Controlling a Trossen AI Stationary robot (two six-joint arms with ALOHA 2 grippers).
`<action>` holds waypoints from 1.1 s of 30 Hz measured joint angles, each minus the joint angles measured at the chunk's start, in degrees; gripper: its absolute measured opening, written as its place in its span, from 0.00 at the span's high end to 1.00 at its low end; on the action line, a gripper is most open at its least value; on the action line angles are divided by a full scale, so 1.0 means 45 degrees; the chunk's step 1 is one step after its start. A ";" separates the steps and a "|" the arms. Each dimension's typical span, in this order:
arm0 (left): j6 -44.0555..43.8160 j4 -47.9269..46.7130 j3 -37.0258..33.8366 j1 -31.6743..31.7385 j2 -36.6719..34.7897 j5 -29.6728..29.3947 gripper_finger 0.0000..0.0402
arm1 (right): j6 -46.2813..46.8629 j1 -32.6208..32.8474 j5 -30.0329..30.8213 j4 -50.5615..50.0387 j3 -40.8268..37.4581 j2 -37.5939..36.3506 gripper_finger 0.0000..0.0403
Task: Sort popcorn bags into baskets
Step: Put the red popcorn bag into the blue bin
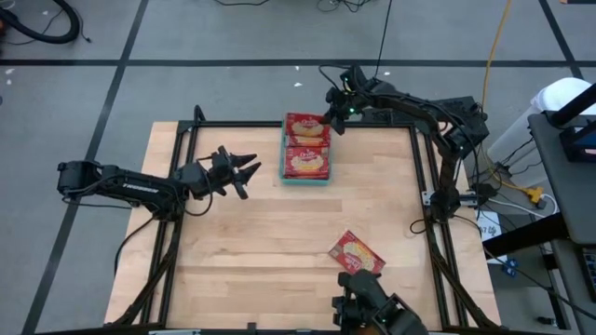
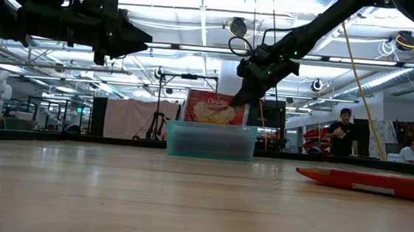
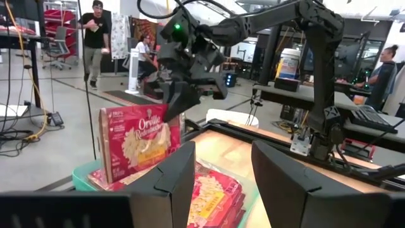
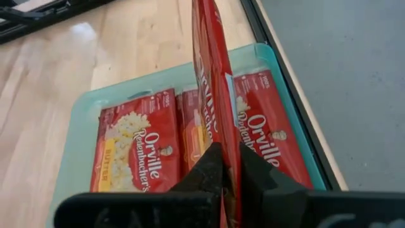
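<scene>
- Stretching under everything, a pale wood table [image 1: 279,242] in a dark frame; people stand in the workshop behind.
- Left gripper [image 1: 244,172] hovers spread, holding nothing.
- Teal plastic tray [image 1: 306,180] at the far edge holds flat packets.
- Right gripper [image 1: 328,121] pinches a glossy red bag [image 3: 134,143] upright over the tray.
- Another bag [image 1: 357,253] lies near the front.

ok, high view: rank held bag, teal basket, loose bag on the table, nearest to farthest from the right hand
1. Held popcorn bag: pinched in the right hand, over the basket's far end.
2. Teal basket: just below the hand, at the table's far edge.
3. Loose popcorn bag: flat near the table's near edge, right of centre.
</scene>
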 joint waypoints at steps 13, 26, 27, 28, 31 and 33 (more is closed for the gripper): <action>-0.0184 0.0001 -0.0005 0.0000 0.0000 -0.0005 0.61 | -0.0534 0.0317 0.1482 0.0025 0.0005 0.0108 0.92; -0.0169 -0.0004 -0.0005 -0.0005 0.0000 0.0000 0.61 | -0.0379 0.0529 0.1703 0.0326 0.0005 0.0108 0.88; -0.0169 -0.0004 -0.0005 -0.0005 0.0000 0.0000 0.61 | -0.0302 0.0529 0.1705 0.0326 0.0005 0.0108 0.86; -0.0169 -0.0004 -0.0005 -0.0005 0.0000 0.0000 0.61 | -0.0279 0.0529 0.1706 0.0326 0.0005 0.0108 0.84; -0.0165 -0.0004 -0.0005 -0.0005 0.0000 0.0002 0.61 | -0.0285 0.0529 0.1861 0.0332 0.0005 0.0108 0.76; -0.0165 -0.0004 -0.0005 -0.0005 0.0000 0.0015 0.61 | -0.0402 0.0529 0.2169 0.0400 0.0005 0.0108 0.72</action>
